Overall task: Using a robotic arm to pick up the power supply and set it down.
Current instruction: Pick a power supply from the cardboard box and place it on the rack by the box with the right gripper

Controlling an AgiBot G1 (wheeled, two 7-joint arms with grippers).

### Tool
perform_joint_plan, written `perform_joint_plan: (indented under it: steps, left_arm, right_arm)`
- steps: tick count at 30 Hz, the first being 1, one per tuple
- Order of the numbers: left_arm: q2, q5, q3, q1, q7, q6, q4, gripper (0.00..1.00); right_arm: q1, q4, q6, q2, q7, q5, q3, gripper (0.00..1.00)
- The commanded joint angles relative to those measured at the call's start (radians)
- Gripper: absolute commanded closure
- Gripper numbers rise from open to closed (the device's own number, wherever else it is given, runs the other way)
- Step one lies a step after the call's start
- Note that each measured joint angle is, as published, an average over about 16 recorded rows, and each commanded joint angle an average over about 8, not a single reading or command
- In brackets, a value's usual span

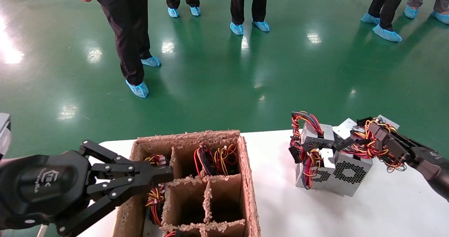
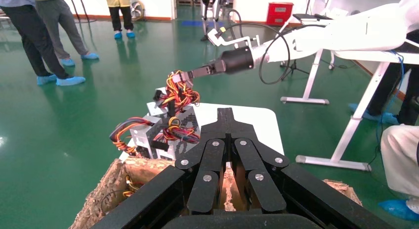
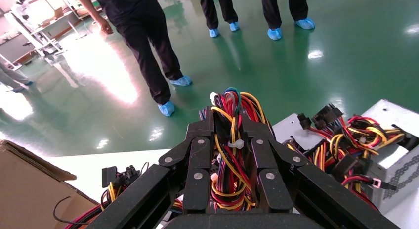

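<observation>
- While the right end effector (image 1: pixel 377 133) reaches in from the right over the pile of power supplies (image 1: pixel 333 159) on the white worktop (image 1: pixel 277 180), its fingers are clenched around a bundle of red, yellow and black wires (image 3: pixel 230 155); the right wrist view shows the strands pinched between them.
- These wires seem to belong to one power supply in the pile, though which box they run to is hard to tell, since the cables of several units tangle together.
- Judging by the head view, the silver boxes with their honeycomb vents lean on one another near the worktop's far right part; none looks clearly lifted free.
- Beside them, to the left, stands a brown cardboard box (image 1: pixel 249 180) with dividers. Wires show in its far and left compartments, while the middle ones look empty.
- At the box's left edge hovers the left end effector (image 1: pixel 165 175), its fingers pressed together on nothing.
- My reading is that the task sits at the set-down stage: a grip on the wires exists, and only setting the unit down and letting go remain to be done.
- Several people in blue shoe covers stand on the green floor (image 1: pixel 217 75) beyond.
</observation>
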Motion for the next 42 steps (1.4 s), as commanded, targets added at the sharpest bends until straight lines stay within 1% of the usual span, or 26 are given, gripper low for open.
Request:
perform_joint_plan:
  steps: [1, 13, 19, 26, 27, 28, 34, 35, 36, 42]
  left_arm:
    - [0.0, 0.0, 0.0, 0.0, 0.0, 0.0, 0.0, 1.0]
    - [0.0, 0.0, 0.0, 0.0, 0.0, 0.0, 0.0, 1.0]
    - [0.0, 0.0, 0.0, 0.0, 0.0, 0.0, 0.0, 1.0]
    - [0.0, 0.0, 0.0, 0.0, 0.0, 0.0, 0.0, 1.0]
    - [0.0, 0.0, 0.0, 0.0, 0.0, 0.0, 0.0, 1.0]
    - [0.0, 0.0, 0.0, 0.0, 0.0, 0.0, 0.0, 1.0]
    - [0.0, 0.0, 0.0, 0.0, 0.0, 0.0, 0.0, 1.0]
    - [0.0, 0.0, 0.0, 0.0, 0.0, 0.0, 0.0, 1.0]
    - [0.0, 0.0, 0.0, 0.0, 0.0, 0.0, 0.0, 1.0]
    - [0.0, 0.0, 0.0, 0.0, 0.0, 0.0, 0.0, 1.0]
  right_arm:
    - [0.013, -0.018, -0.013, -0.007, -0.006, -0.004, -0.005, 1.0]
    - [0.096, -0.111, -0.084, -0.04, -0.047, -0.036, -0.034, 1.0]
    - [0.109, -0.164, -0.133, -0.052, -0.067, -0.047, -0.047, 1.0]
    - [0.108, -0.216, -0.184, -0.046, -0.08, -0.047, -0.05, 1.0]
    - [0.107, -0.221, -0.189, -0.045, -0.081, -0.047, -0.05, 0.97]
    - [0.106, -0.227, -0.194, -0.043, -0.082, -0.047, -0.05, 0.89]
    - [0.107, -0.248, -0.21, -0.037, -0.084, -0.049, -0.052, 0.14]
    - [0.108, -0.249, -0.211, -0.036, -0.084, -0.05, -0.053, 0.04]
    - [0.109, -0.25, -0.213, -0.036, -0.084, -0.05, -0.053, 0.0]
    - [0.115, -0.25, -0.217, -0.034, -0.082, -0.054, -0.056, 0.0]
